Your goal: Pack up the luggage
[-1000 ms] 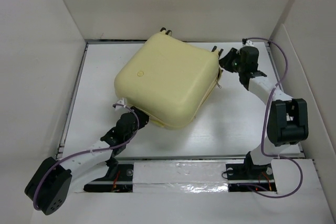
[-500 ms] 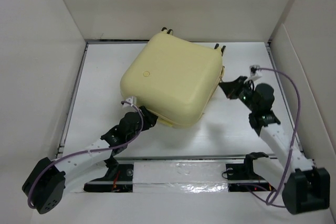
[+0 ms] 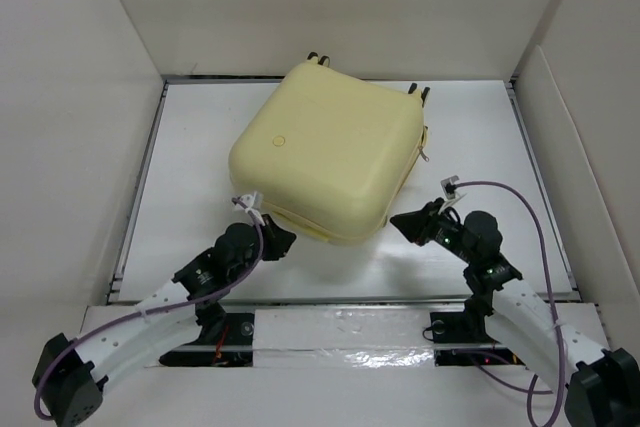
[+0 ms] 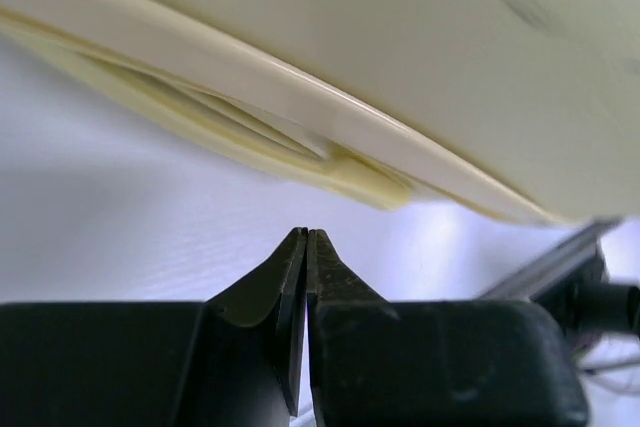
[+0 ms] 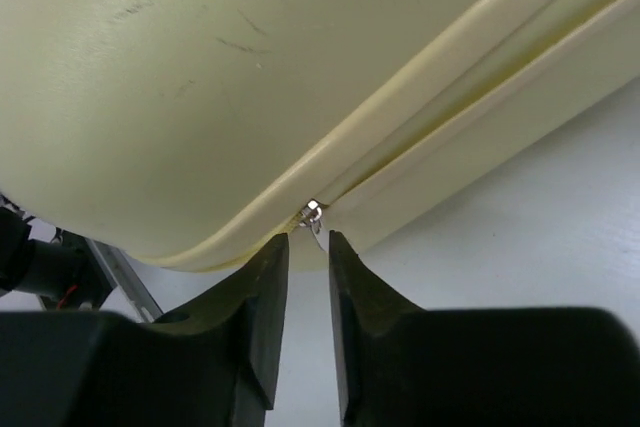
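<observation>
Bright, even, diffuse light fills the scene. The luggage (image 3: 325,147) casts a soft shadow on the desk (image 3: 190,167) at its near edge. Wrist views look slightly soft; the black fingers (image 4: 265,297) lose detail.

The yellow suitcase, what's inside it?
Its contents are hidden: the luggage lies closed on the table. Its pale shell and a small metal zipper pull show.

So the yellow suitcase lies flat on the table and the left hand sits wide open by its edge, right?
No: the left hand is shut, fingertips together on nothing, as the left wrist view shows. The suitcase does lie flat on the table, its edge just ahead of that hand.
</observation>
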Controlling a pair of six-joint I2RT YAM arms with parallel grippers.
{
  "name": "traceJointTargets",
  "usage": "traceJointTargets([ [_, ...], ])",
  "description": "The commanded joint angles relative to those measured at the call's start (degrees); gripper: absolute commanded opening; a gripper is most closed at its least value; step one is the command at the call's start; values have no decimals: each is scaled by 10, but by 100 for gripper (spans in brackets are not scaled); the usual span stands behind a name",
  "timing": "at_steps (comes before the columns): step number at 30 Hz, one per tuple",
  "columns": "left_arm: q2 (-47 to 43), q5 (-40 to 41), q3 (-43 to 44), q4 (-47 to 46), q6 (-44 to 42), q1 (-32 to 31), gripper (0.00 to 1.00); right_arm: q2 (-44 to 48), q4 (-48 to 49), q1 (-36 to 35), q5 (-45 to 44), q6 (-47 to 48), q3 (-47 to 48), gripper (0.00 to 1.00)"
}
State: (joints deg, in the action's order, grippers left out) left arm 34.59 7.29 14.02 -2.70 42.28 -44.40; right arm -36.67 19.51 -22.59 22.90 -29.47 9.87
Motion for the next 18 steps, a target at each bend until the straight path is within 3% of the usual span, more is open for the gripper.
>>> traceJointTargets([
  [1,52,-15,56,-23,-37,-70,0,-10,40,-5,-20,24,-8,31],
  [6,117,100,114,-28,-31,-170,0,-52,85,-5,-14,27,-9,37],
  [9,100,114,113,-26,-26,-170,2,-82,111,-5,10,35,-6,41],
  [14,74,91,87,-16,-14,-139,24,-131,128,-11,9,39,4,44],
  [18,63,48,73,-27,-14,-113,29,-153,128,-11,27,55,22,45],
])
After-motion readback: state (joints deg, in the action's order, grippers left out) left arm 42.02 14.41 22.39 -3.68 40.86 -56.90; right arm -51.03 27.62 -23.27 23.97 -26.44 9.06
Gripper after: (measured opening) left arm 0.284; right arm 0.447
